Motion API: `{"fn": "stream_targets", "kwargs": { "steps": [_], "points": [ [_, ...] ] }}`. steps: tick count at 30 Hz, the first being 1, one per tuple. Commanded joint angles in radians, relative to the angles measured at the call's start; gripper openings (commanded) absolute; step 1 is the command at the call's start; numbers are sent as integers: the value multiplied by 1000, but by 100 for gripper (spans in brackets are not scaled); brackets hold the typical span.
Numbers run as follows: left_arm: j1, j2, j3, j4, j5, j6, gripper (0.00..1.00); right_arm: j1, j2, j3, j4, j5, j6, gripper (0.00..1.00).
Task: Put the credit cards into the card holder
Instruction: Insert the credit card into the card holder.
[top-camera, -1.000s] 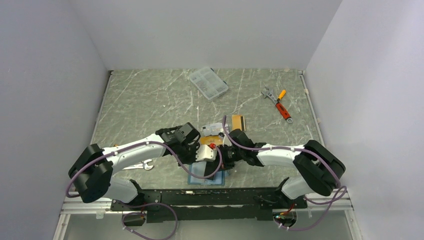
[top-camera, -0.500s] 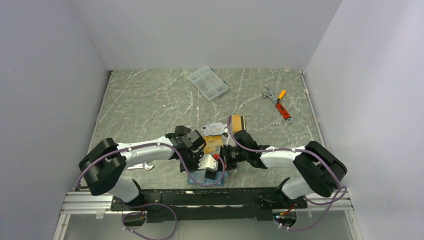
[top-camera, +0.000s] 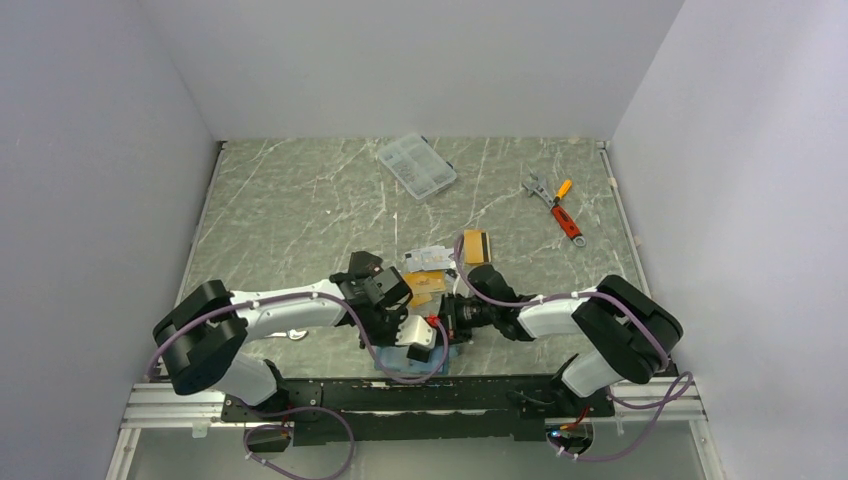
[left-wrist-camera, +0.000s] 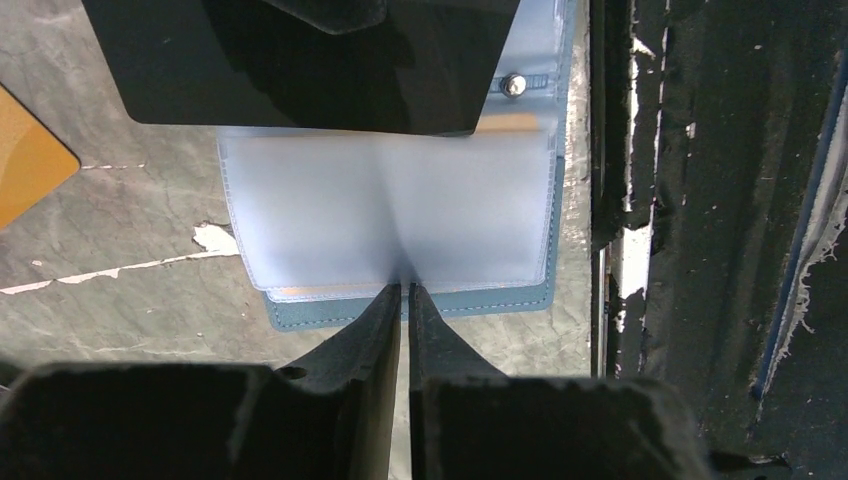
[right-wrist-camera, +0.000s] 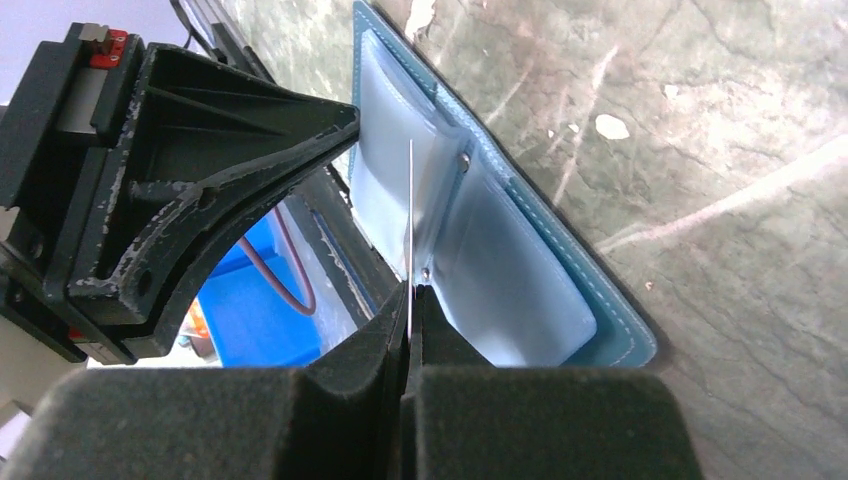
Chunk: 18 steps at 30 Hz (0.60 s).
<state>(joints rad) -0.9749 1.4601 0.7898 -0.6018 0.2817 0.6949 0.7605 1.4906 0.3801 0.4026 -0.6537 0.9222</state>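
**Card poised at the pocket mouth, insertion not yet made**

The green-grey marble table (top-camera: 300, 200) is hard and glossy, veined in white. At its near edge, the 2 arms meet over the open card holder (right-wrist-camera: 612, 322), which lies flat just beside the black base rail. It is a teal folding wallet with a stitched, leather-like rim and frosted, flexible plastic sleeves (left-wrist-camera: 320, 210) inside.

The left gripper (left-wrist-camera: 405, 300) has its fingers nearly pressed together, pinching the near edge of a sleeve. That sleeve creases upward from the pinch, so it looks soft and easily buckled.

The right gripper (right-wrist-camera: 410, 302) is pressed tight on 1 thin black card (right-wrist-camera: 410, 220). The card is seen edge-on and stands upright over the sleeves. I take it for a card because it stays so straight, and the left wrist view shows its black face.

The loose cards (top-camera: 425, 272), orange-gold and silver-grey, lie in a small heap farther out, with another orange card (top-camera: 473, 243) just beyond.

I judge the next move to be tilting the card's edge into the sleeve mouth. The left gripper would keep that mouth lifted, and the card should slide in slowly, clear of the small metal snap stud (left-wrist-camera: 514, 84).
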Motion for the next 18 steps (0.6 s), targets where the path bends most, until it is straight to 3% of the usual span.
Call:
{"fn": "stream_targets", "kwargs": {
  "steps": [1, 9, 18],
  "points": [
    [-34, -17, -39, 4, 5, -10, 13, 0, 13, -38, 99, 6, 31, 0],
    [-60, -15, -60, 21, -20, -25, 12, 31, 48, -64, 174, 17, 80, 0],
    [-76, -14, -81, 31, -64, -35, 9, 28, -20, -96, 134, 132, 123, 0]
  ]
}}
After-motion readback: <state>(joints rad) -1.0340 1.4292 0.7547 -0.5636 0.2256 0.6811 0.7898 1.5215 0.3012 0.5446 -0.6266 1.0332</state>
